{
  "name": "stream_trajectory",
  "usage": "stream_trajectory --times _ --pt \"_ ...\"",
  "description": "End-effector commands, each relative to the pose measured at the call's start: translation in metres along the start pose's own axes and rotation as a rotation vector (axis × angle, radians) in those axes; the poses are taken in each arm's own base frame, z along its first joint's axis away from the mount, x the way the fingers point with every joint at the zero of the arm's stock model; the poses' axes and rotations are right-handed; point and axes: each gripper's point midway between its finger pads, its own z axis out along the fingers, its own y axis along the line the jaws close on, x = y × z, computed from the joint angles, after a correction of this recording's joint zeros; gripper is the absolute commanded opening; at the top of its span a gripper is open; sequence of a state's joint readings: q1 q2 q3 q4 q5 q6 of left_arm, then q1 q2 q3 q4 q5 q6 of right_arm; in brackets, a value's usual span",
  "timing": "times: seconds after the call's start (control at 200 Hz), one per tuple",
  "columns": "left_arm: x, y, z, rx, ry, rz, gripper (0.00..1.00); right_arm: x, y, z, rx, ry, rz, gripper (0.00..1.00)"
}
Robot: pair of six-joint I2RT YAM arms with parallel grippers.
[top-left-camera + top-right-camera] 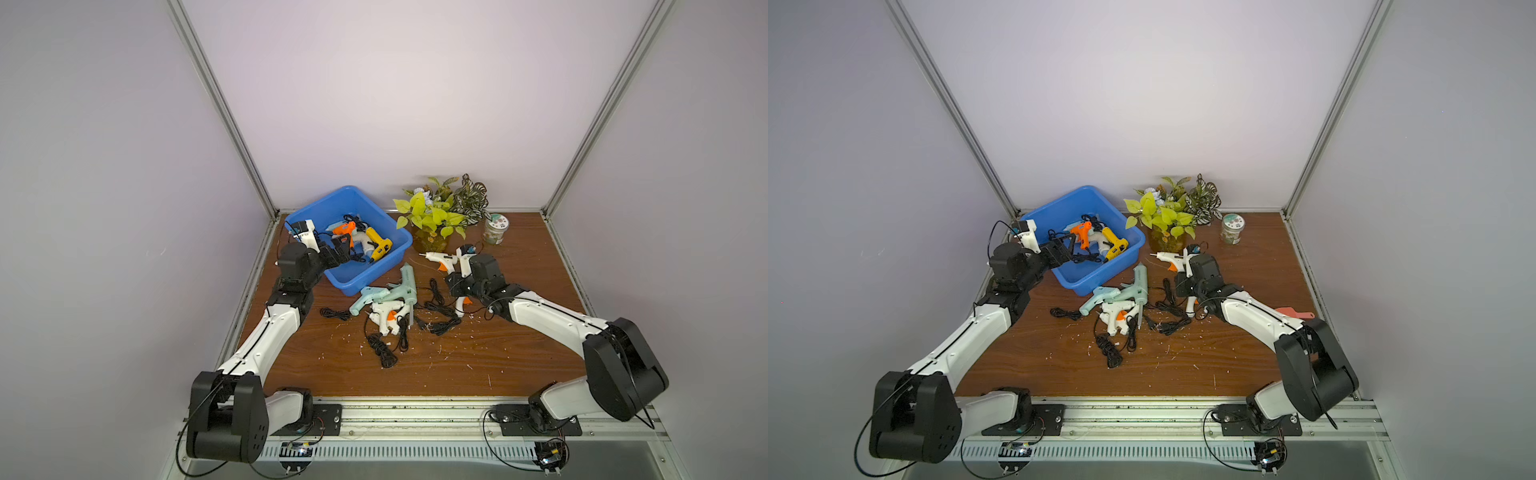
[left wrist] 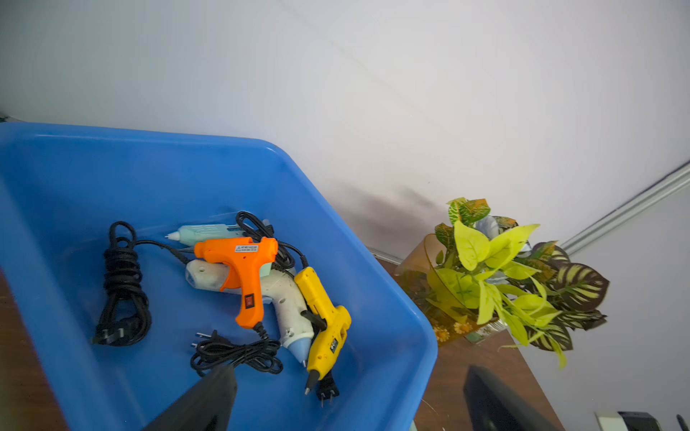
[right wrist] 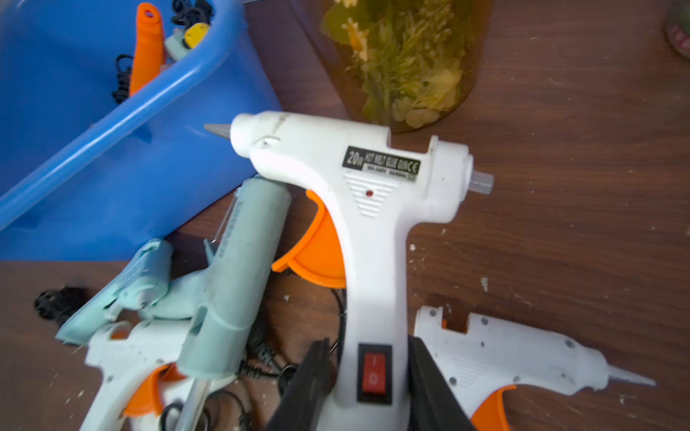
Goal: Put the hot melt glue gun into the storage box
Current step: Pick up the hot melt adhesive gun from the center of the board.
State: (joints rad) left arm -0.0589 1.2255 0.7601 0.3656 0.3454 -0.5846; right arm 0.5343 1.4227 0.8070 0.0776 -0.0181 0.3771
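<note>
Pinches the handle of the white hot melt glue gun (image 3: 336,160) with the right gripper (image 3: 367,349), fingers pressed on both sides beside the red switch. Has this gun outside the storage box (image 1: 345,199), just beside it, near the plant vase (image 3: 410,74). Spreads the left gripper (image 2: 349,375) wide above the box, gripping nothing. Inside already: orange gun (image 2: 242,268), yellow gun (image 2: 328,324).

"20W" on white glue gun (image 3: 373,235)

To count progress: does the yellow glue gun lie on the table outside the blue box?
No, the yellow glue gun lies inside the storage box.
</note>
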Motion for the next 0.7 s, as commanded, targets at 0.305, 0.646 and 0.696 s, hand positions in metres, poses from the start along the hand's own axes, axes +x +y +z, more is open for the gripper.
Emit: stream_trajectory --times 0.305,0.646,0.696 --pt "0.056 -0.087 0.03 0.38 0.35 0.044 1.0 -0.036 0.089 -0.043 -0.24 -0.196 -0.244 0.13" --pt "0.093 -0.121 0.03 0.558 0.482 0.03 0.99 -0.049 0.114 -0.051 -0.253 -0.264 -0.326 0.14" --pt "0.098 -0.126 0.029 0.582 0.503 0.034 0.96 -0.051 0.117 -0.052 -0.259 -0.274 -0.332 0.14"
